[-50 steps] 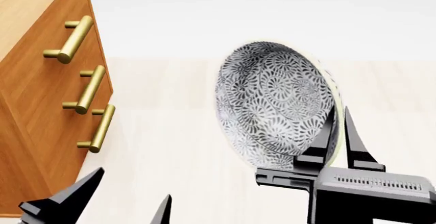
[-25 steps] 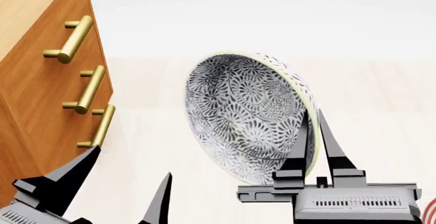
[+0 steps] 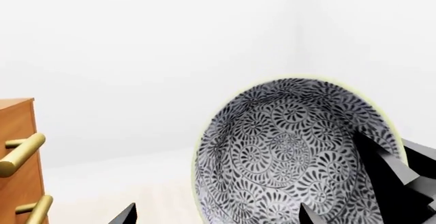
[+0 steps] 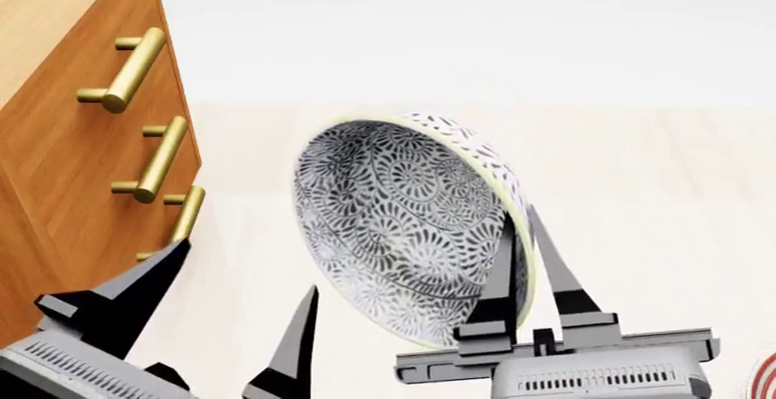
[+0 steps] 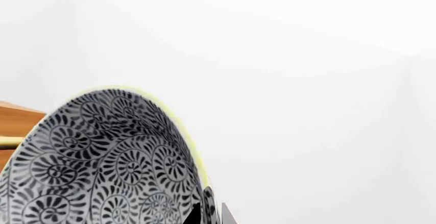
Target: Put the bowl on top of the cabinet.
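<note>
Right gripper (image 4: pixel 522 235), pinching the rim of the tilted bowl (image 4: pixel 401 226), has carried it leftward toward the cabinet (image 4: pixel 73 144). Left gripper (image 4: pixel 236 276), jaws spread, rises beneath it, possibly for handover. Placement is still pending.

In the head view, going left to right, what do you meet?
Cabinet with its brass handles → left hand, open and holding nothing → bowl, tipped on its side → right hand, shut on the bowl's rim → a sliver of a red-ringed plate at the edge.
</note>
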`<state>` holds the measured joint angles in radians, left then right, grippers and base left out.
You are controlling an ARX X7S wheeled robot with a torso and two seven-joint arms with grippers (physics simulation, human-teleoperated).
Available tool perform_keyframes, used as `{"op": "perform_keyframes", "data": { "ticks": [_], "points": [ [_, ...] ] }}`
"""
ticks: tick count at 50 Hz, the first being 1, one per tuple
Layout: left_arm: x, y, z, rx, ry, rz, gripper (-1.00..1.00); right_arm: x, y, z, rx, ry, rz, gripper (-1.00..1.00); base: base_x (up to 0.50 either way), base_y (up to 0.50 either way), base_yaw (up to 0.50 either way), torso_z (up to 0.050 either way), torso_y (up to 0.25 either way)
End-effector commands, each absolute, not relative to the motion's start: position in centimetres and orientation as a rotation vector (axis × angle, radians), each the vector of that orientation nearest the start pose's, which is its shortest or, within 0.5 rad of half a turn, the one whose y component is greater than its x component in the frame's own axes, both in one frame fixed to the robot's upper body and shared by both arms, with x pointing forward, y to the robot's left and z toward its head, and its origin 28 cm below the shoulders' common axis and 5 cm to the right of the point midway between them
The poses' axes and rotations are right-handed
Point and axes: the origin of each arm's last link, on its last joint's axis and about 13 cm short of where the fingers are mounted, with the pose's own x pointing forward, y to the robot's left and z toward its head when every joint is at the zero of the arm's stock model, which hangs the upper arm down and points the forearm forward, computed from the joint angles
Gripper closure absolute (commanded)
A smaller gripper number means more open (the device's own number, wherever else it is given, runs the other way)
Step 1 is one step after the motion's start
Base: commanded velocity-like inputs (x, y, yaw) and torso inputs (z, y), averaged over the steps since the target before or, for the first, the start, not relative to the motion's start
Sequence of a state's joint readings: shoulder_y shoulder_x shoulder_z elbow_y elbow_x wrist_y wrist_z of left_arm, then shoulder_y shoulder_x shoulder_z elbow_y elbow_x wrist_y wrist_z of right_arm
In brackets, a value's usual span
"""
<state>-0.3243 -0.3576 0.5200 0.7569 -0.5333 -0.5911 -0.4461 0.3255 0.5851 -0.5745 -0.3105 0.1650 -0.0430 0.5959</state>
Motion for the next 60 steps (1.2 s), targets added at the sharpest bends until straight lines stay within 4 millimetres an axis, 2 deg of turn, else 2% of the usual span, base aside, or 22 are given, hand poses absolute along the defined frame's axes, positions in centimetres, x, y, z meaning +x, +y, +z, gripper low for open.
{"op": "perform_keyframes", "data": {
  "ticks": [1, 20, 30, 60],
  "points": [
    [19.3, 14.8, 16.1, -0.019, -0.198, -0.401, -1.00, 23.5, -10.6, 12.2, -0.282, -0.551, 0.029, 1.00, 0.00, 0.00, 0.00, 0.000, 0.000],
    [21.7, 15.4, 16.1, -0.008, -0.157, -0.384, -1.00, 22.4, -10.9, 12.2, -0.297, -0.577, 0.026, 1.00, 0.00, 0.00, 0.00, 0.000, 0.000],
    [23.7, 15.7, 14.8, -0.068, -0.085, -0.416, -1.00, 21.8, -10.6, 11.9, -0.309, -0.589, 0.041, 1.00, 0.00, 0.00, 0.00, 0.000, 0.001],
    [25.0, 15.9, 13.6, -0.058, -0.068, -0.375, -1.00, 20.7, -10.5, 11.9, -0.321, -0.611, 0.064, 1.00, 0.00, 0.00, 0.00, 0.001, 0.000]
  ]
}}
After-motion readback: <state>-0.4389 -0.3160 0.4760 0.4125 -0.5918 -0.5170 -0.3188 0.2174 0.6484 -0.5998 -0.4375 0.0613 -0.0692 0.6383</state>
